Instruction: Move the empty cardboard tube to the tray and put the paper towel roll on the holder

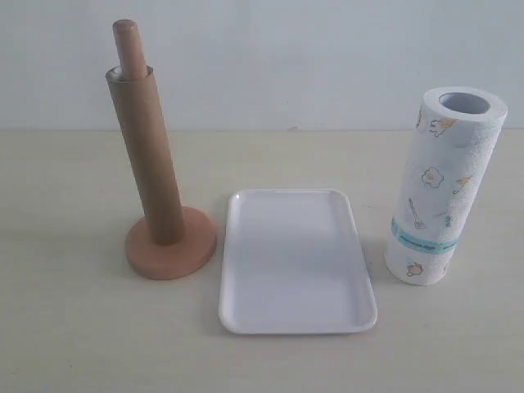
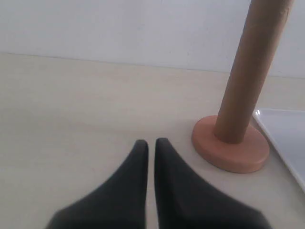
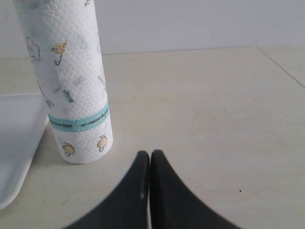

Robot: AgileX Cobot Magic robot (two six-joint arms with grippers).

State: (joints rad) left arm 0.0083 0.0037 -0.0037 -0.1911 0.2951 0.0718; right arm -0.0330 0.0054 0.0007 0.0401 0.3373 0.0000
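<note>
The empty cardboard tube (image 1: 146, 155) stands slipped over the holder's dowel (image 1: 129, 47), whose tip pokes out above it; the holder's round base (image 1: 170, 244) rests on the table at the left. The white tray (image 1: 295, 262) lies in the middle with nothing in it. The paper towel roll (image 1: 442, 188) stands upright at the right. Neither gripper shows in the exterior view. My left gripper (image 2: 151, 143) is shut and empty, short of the holder base (image 2: 231, 150) and the tube (image 2: 248, 71). My right gripper (image 3: 149, 155) is shut and empty, beside the roll (image 3: 71, 81).
A pale wooden table (image 1: 74, 327) carries everything, with a plain white wall behind. The tray's corner shows in the left wrist view (image 2: 286, 138) and its edge in the right wrist view (image 3: 14, 143).
</note>
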